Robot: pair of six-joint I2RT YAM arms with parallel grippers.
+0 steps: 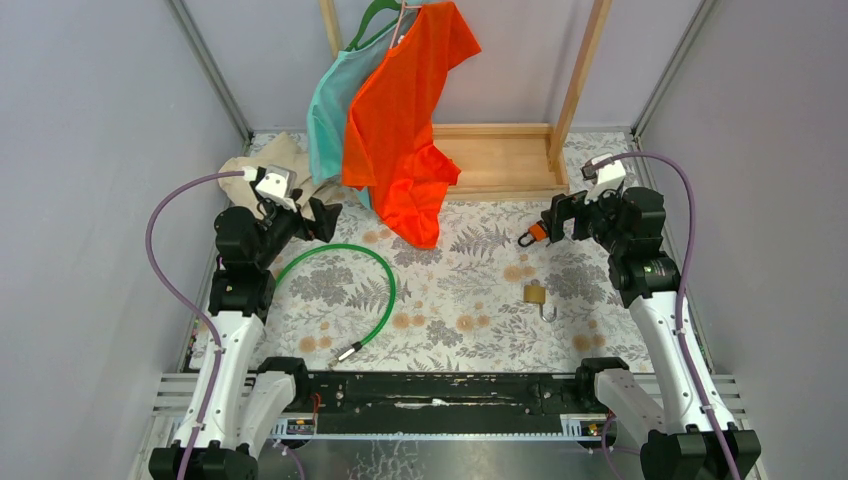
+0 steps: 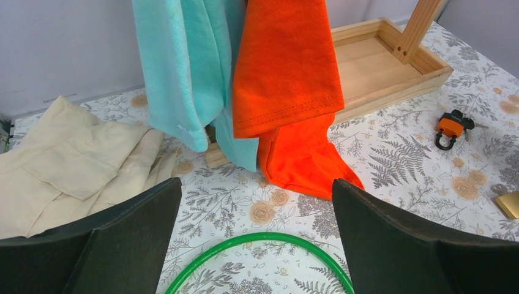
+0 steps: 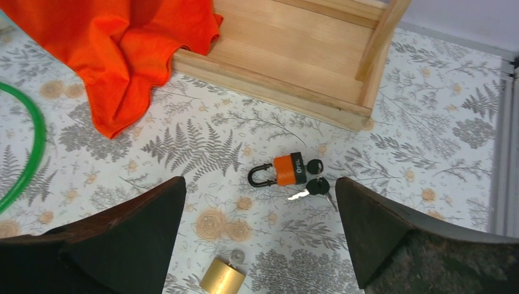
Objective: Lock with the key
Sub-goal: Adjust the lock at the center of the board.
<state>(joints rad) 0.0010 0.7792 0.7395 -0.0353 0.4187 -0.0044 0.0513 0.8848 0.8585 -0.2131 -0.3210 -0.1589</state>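
The orange piece with a black loop (image 3: 287, 169) lies on the floral cloth; up close it looks like a small padlock, with two black-headed keys (image 3: 315, 184) at its end. It also shows in the top view (image 1: 537, 233) and the left wrist view (image 2: 451, 127). A brass padlock (image 3: 223, 277) lies nearer, with its shackle out (image 1: 535, 293). My right gripper (image 3: 260, 239) is open and empty, held high above the table. My left gripper (image 1: 325, 215) is open and empty at the far left (image 2: 257, 245).
A green cable loop (image 1: 370, 270) lies left of centre. An orange shirt (image 1: 405, 120) and a teal shirt (image 1: 330, 100) hang from a wooden rack with a base tray (image 1: 500, 160). A beige cloth (image 1: 255, 165) lies at back left.
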